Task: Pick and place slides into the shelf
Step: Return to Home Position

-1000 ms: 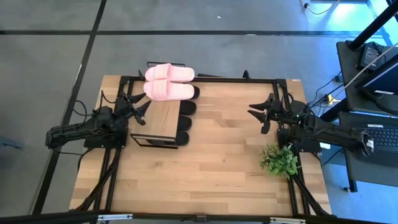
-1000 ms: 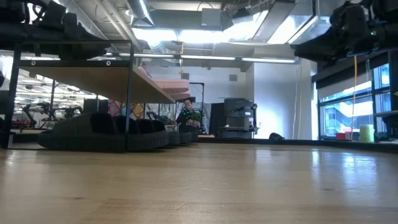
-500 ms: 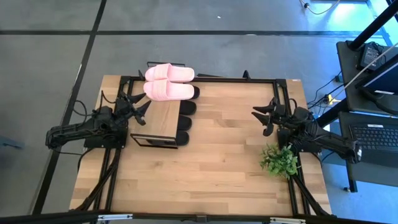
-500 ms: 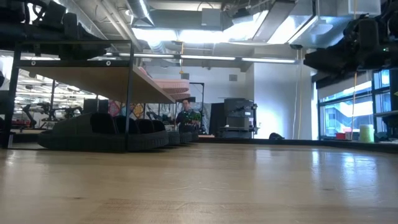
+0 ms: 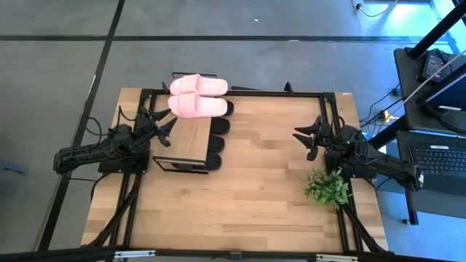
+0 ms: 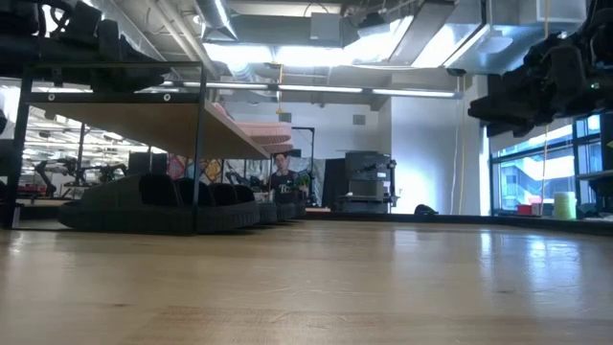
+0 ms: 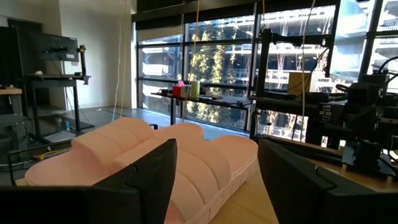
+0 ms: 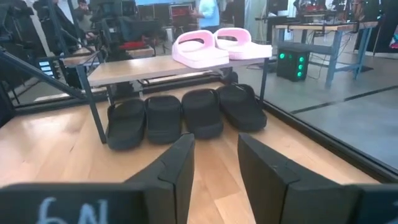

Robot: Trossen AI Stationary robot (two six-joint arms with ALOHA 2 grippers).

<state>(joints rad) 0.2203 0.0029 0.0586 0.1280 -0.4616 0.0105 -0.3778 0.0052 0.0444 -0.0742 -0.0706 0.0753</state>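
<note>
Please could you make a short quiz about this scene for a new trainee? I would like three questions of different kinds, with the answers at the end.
1. Multiple choice: how many black slides sit under the shelf? A) two B) four C) six
2. True or false: the pink slides lie on top of the shelf.
3. Short answer: what do the left gripper and the right gripper hold?

Key: 1 B. 2 True. 3 Nothing; both sets of jaws are open and empty.
</note>
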